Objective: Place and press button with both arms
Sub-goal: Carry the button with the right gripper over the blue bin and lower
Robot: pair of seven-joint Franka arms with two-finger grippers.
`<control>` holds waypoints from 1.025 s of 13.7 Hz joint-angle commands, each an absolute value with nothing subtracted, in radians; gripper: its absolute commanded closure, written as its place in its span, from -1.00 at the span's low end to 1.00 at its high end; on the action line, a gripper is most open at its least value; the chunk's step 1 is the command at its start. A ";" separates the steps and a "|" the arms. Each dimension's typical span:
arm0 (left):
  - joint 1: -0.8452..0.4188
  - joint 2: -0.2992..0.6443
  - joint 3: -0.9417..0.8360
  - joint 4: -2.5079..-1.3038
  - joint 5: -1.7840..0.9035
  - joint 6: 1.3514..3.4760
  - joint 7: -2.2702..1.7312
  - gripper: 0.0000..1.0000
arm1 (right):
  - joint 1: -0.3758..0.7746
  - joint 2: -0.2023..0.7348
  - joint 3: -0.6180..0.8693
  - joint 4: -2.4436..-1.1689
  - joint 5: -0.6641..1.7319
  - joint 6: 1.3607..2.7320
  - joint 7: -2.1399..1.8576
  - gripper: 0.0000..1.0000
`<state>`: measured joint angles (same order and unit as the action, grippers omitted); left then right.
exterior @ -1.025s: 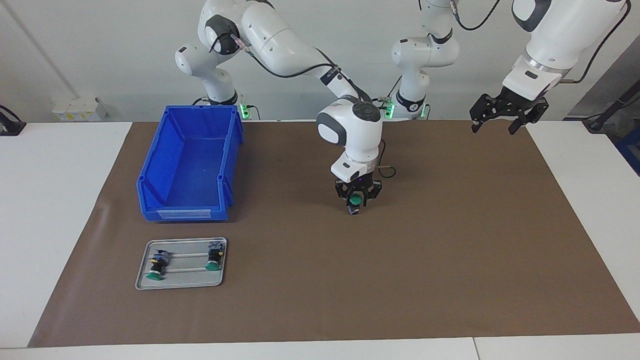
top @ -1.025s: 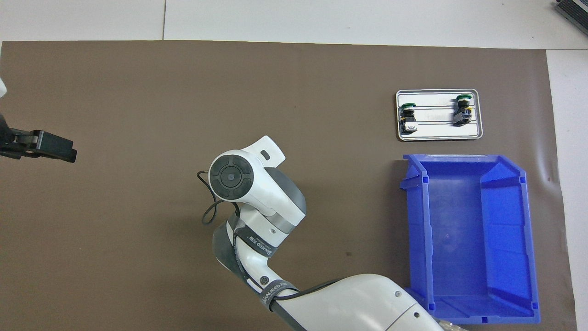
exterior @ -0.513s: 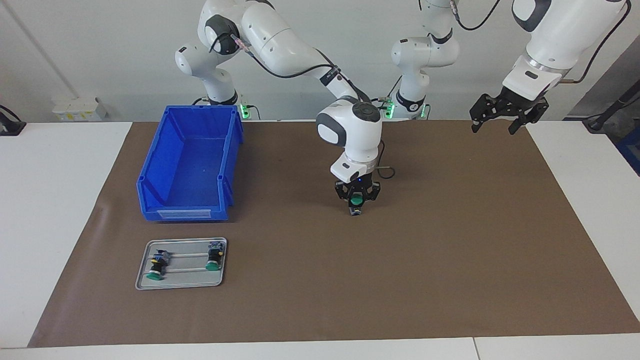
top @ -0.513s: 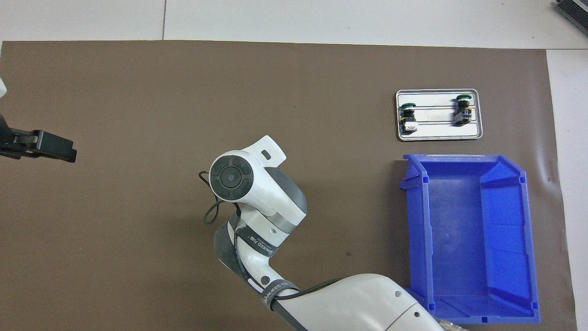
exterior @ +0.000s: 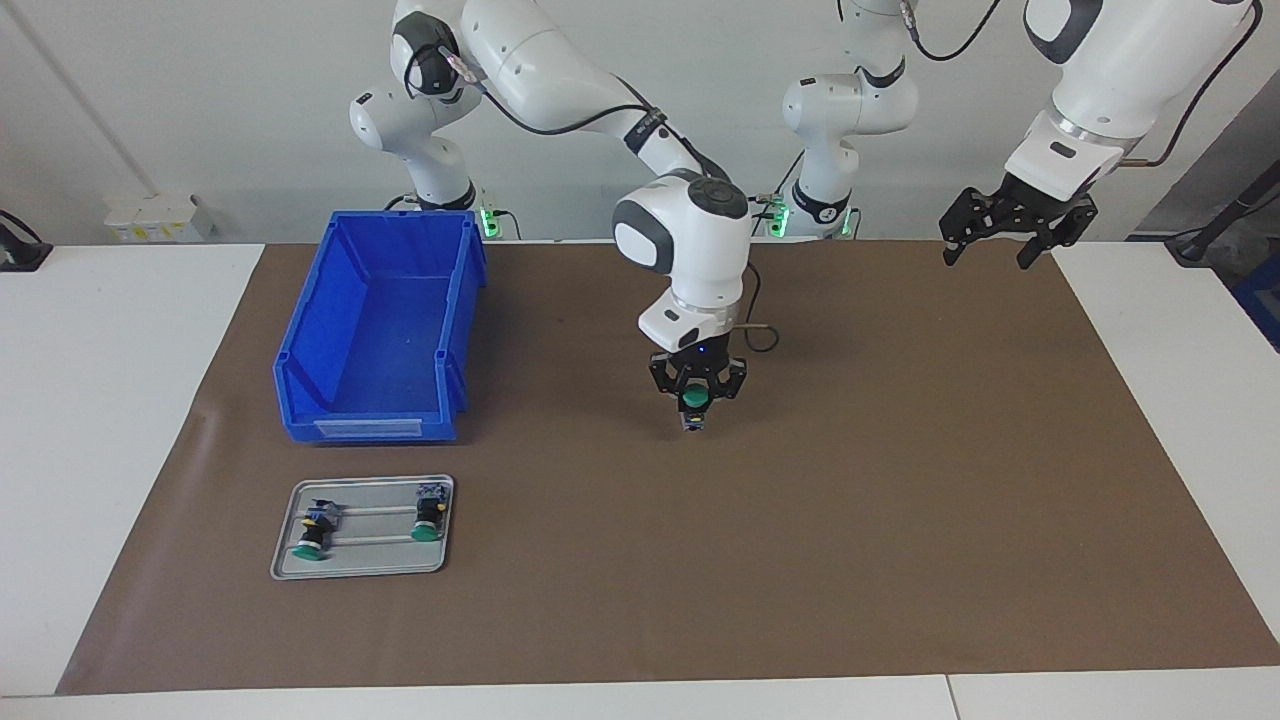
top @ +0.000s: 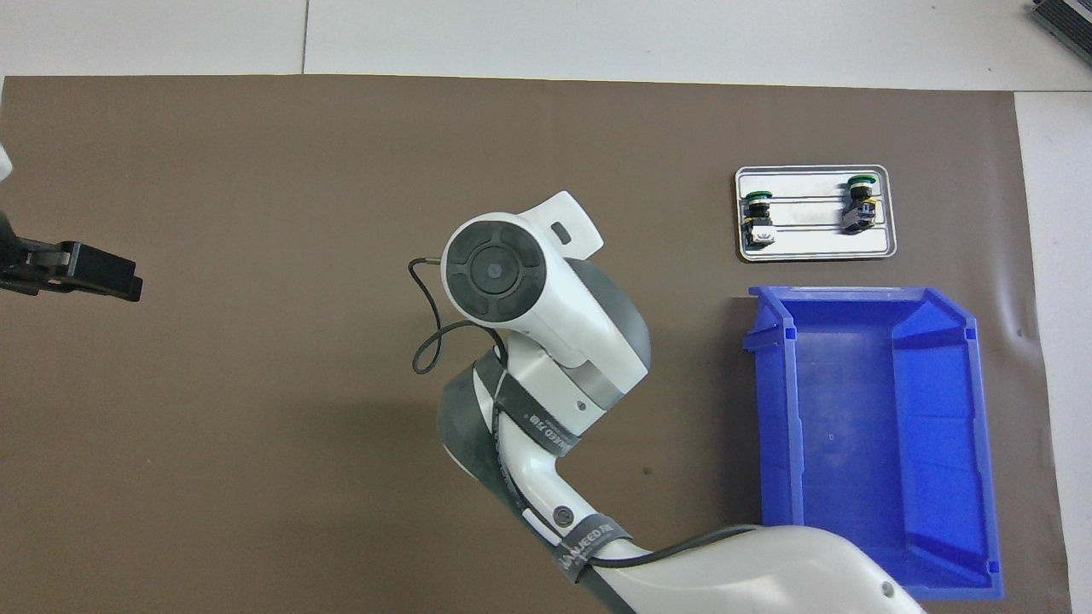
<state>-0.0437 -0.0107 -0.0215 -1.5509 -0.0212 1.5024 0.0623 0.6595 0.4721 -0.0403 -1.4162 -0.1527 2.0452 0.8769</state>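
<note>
My right gripper (exterior: 695,403) is shut on a button (exterior: 692,399) over the middle of the brown mat. Its green cap shows between the fingers and its blue-grey block (exterior: 691,423) points down. In the overhead view the right wrist (top: 495,273) hides this gripper and its button. Two more buttons (exterior: 312,537) (exterior: 428,521) lie on a small metal tray (exterior: 360,566) toward the right arm's end; they also show from above (top: 758,217) (top: 858,203). My left gripper (exterior: 1000,243) (top: 81,271) waits open and raised over the mat's edge at the left arm's end.
A large blue bin (exterior: 380,320) (top: 870,443) stands beside the metal tray (top: 815,247), nearer to the robots. The brown mat (exterior: 900,500) covers most of the white table. A black cable (top: 422,341) loops from the right wrist.
The right gripper's fingers closed on the button. The right arm then rose with it and shifted a little toward the right arm's end. The left arm has not moved.
</note>
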 commanded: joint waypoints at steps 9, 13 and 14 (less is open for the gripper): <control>-0.032 -0.034 -0.028 -1.575 -0.014 1.499 0.067 -1.00 | 0.198 -0.030 -0.025 -1.878 -0.072 1.864 0.198 1.00; -0.032 -0.034 -0.028 -1.575 -0.014 1.499 0.067 -1.00 | 0.126 -0.187 -0.026 -2.219 -0.060 2.067 0.129 1.00; -0.032 -0.034 -0.028 -1.575 -0.014 1.499 0.067 -1.00 | 0.105 -0.213 -0.028 -2.279 -0.060 2.109 0.095 1.00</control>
<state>-0.0437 -0.0108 -0.0215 -1.5509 -0.0212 1.5021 0.0623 0.1503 -0.0967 -0.0409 -2.0827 -0.0797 1.9948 0.1604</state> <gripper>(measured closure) 0.000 0.652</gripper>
